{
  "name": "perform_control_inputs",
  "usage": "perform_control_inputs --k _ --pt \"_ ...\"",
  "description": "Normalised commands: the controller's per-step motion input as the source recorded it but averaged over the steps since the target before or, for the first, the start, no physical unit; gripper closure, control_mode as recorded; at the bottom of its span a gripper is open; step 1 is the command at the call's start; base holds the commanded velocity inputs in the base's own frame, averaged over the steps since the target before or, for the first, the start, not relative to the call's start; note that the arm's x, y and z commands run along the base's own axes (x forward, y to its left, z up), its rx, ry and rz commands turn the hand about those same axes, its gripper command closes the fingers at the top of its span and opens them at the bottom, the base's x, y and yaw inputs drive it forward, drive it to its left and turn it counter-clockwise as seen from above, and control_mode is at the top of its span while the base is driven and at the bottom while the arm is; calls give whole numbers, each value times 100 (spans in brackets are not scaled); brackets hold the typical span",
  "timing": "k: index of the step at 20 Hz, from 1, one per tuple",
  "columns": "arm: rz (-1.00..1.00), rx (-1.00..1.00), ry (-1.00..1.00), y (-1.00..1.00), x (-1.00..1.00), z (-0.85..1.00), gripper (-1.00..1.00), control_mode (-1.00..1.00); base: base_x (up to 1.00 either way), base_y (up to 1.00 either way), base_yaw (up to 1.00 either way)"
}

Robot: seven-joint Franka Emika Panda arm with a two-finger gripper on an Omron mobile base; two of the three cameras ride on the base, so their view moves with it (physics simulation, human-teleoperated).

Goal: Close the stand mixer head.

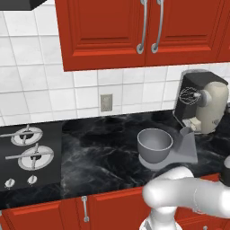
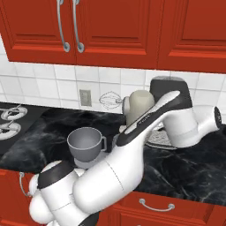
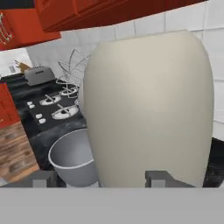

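One black marble counter point(image 1: 103, 148) runs below red wall cabinets point(image 1: 134, 31) with two curved grey door handles point(image 1: 149, 27); red base cabinets point(image 1: 108, 209) sit beneath it. A black cooktop point(image 1: 29, 155) lies at the left end of the counter, showing two burners and two knobs. One stand mixer stands at the right end, out from the tiled wall. The stand mixer head point(image 1: 211, 108) is tilted up and back on its grey stand point(image 1: 184, 150), its single wire whisk point(image 1: 188, 95) pointing left. One grey metal bowl point(image 1: 155, 144) rests on the stand base, below and left of the whisk. One wall outlet point(image 1: 106, 102) sits on the tiles between cooktop and mixer. In the hand view, the gripper point(image 3: 98, 179) sits close against the cream housing, its two finger tips point(image 3: 159, 178) spread wide apart with nothing visibly held between them. A toaster point(image 3: 39, 75) stands far off beyond the cooktop.
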Motion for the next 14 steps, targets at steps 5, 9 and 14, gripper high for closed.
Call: perform_control_inputs --k 5,9,14 --pt "36 6 -26 -47 53 -3 -100 -100 0 0 0" --pt "38 1 -21 -3 80 -29 -100 -100 0 0 0" --pt "43 -4 -16 97 73 -84 -100 -100 0 0 0"
